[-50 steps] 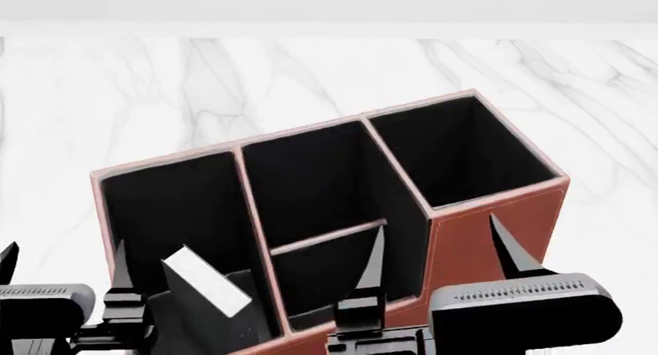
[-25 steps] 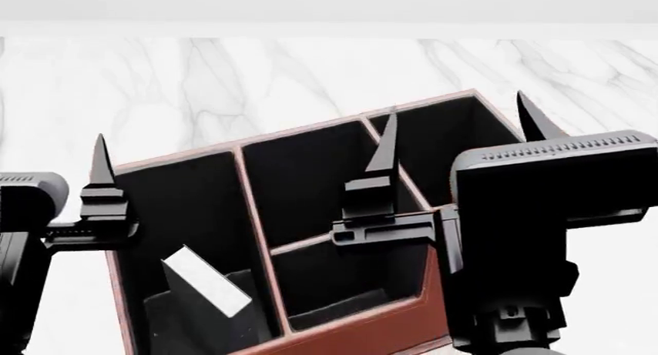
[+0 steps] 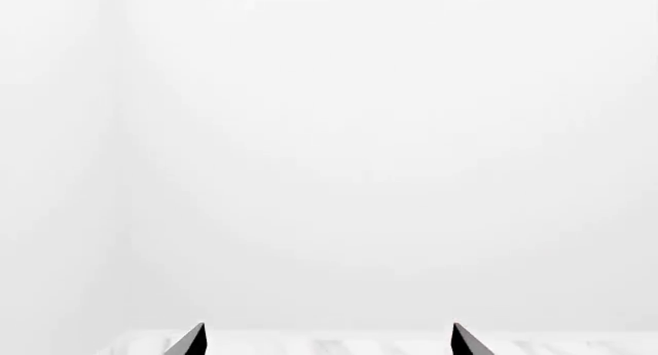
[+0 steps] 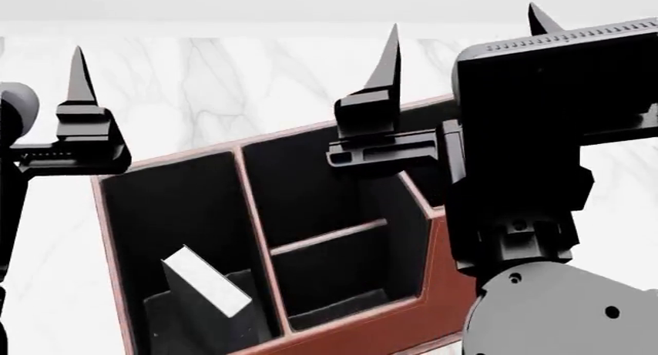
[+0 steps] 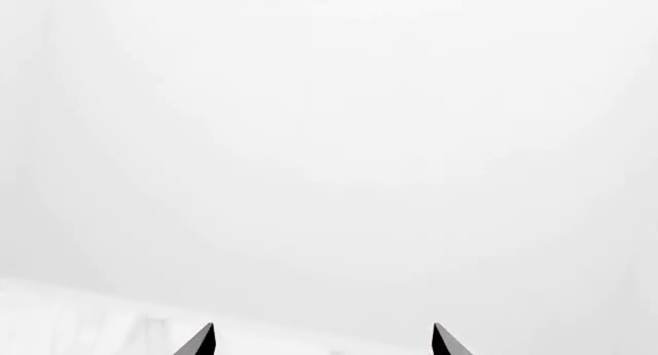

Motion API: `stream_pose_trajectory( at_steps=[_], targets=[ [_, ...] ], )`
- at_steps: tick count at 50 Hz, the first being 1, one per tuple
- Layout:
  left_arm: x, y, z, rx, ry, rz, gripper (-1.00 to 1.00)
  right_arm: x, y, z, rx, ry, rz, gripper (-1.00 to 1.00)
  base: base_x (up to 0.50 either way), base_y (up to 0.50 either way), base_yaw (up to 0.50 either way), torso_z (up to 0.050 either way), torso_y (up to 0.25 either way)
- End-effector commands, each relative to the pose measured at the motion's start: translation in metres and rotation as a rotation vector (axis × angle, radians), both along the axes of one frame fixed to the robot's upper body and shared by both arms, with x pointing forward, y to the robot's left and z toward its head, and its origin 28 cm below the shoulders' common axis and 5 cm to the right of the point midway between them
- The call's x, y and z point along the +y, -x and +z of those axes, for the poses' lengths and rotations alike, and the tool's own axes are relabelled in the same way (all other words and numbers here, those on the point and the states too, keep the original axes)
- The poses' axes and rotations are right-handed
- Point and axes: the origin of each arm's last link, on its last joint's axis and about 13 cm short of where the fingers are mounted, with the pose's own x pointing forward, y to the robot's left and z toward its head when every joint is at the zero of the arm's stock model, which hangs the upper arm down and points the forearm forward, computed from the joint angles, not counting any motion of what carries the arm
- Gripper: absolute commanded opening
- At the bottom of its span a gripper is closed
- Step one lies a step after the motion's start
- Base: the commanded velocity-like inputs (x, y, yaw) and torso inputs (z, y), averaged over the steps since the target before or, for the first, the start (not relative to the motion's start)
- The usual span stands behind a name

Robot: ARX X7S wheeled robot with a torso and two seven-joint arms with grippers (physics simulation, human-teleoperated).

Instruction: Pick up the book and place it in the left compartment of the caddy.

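Note:
The reddish-brown caddy stands on the marble table, its black interior showing in the head view. The book, black with white page edges, leans tilted inside the left compartment, and no gripper touches it. My left gripper is open and holds nothing; one of its fingers points up above the caddy's left end. My right gripper is open too, raised above the caddy's right half with nothing in it. Both wrist views show only the bare fingertips against a white wall.
The white marble tabletop runs behind the caddy to a pale wall. A middle section with a crossbar lies beside the left compartment. The right arm's black body hides the caddy's tall end section.
Both arms have risen from low at the caddy's front to well above it, fingers pointing up. The book has stayed tilted in the left compartment.

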Motion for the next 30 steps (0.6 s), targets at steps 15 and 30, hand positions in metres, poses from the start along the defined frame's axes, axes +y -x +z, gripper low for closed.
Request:
stream_pose_trajectory(
  at_steps=[15, 30],
  targets=[
    [-0.004, 0.001, 0.05, -0.115, -0.006, -0.005, 1.0, 0.005, 0.004, 0.039, -0.071, 0.064, -0.009, 1.0, 0.0, 0.0, 0.0, 0.0, 0.0],
    [-0.004, 0.006, 0.073, -0.174, 0.004, -0.006, 1.0, 0.008, 0.008, 0.055, -0.101, 0.086, -0.009, 1.0, 0.0, 0.0, 0.0, 0.0, 0.0]
  ],
)
